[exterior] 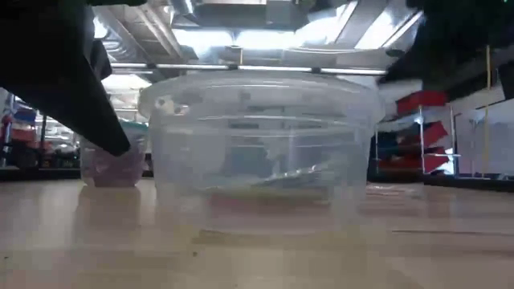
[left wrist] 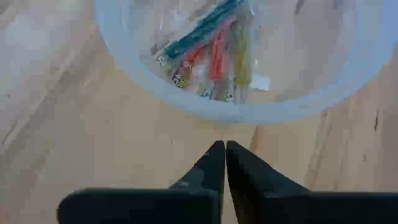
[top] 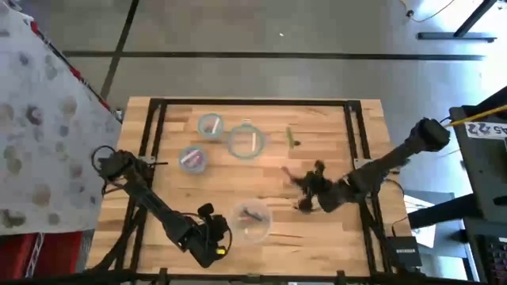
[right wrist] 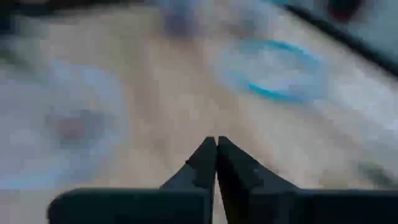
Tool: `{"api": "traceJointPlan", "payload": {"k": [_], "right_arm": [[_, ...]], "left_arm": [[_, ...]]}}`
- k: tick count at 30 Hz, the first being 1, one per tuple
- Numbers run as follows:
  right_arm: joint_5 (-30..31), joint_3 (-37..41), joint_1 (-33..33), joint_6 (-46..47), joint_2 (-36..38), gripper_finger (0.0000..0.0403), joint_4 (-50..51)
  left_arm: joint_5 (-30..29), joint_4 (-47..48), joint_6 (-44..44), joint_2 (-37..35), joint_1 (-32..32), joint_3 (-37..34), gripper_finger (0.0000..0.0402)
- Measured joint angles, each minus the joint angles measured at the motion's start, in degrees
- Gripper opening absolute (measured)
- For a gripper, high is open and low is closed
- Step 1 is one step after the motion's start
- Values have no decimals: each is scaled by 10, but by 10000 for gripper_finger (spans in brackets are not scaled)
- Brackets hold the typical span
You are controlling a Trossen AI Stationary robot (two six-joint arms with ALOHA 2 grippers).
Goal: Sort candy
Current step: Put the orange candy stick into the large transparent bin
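Two grippers fully closed and empty: left gripper (left wrist: 221,149) beside the candy (left wrist: 211,53) bowl (left wrist: 124,50), right gripper (right wrist: 216,144) above bare table (right wrist: 168,124).

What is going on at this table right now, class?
Two robot arms are sorting candy into clear bowls on a wooden table. The left end effector is shut and empty beside the nearest bowl, which holds thin candy sticks. The right end effector is shut too, over the table's right half. One greenish candy lies loose.
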State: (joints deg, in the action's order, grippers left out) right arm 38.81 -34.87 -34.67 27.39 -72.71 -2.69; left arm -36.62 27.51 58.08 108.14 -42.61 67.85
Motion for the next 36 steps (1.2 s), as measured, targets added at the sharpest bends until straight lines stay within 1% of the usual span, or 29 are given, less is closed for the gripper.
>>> {"api": "traceJointPlan", "payload": {"k": [1,3,5,7,9,11,16,18,20,22,24,26,29,30,31,33,36], "right_arm": [[0,0,-7,-11,-8,0,-11],[26,1,-14,11,-21,0,-4],[51,1,-7,49,-38,4,29],[49,1,12,86,-54,18,81],[33,2,34,112,-67,43,128],[13,3,59,117,-83,80,159],[-41,45,125,84,-105,175,147],[-48,68,143,83,-109,197,136],[-63,91,156,84,-109,202,102],[-90,110,161,84,-109,191,58],[-109,123,159,84,-108,163,23],[-120,124,157,89,-108,121,17],[-120,116,146,98,-108,36,22],[-121,108,141,97,-109,19,26],[-119,99,133,95,-109,13,28],[-105,71,118,94,-109,15,27],[-98,17,91,60,-109,6,25]], "left_arm": [[0,0,0,0,0,0,0],[0,0,-1,0,0,0,0],[0,0,-7,0,0,0,0],[0,0,-13,0,1,0,0],[0,0,-19,0,4,0,0],[0,0,-28,0,7,0,0],[0,-1,-32,0,11,0,0],[0,-1,-33,0,11,0,0],[0,-1,-33,0,11,0,0],[0,-1,-33,0,10,0,0],[0,-1,-32,0,10,0,0],[0,-1,-31,0,10,0,0],[0,-1,-26,0,10,0,0],[0,-1,-26,0,10,0,0],[0,-2,-25,0,10,0,0],[0,-3,-23,0,10,0,0],[0,4,-18,-1,8,2,0]]}}
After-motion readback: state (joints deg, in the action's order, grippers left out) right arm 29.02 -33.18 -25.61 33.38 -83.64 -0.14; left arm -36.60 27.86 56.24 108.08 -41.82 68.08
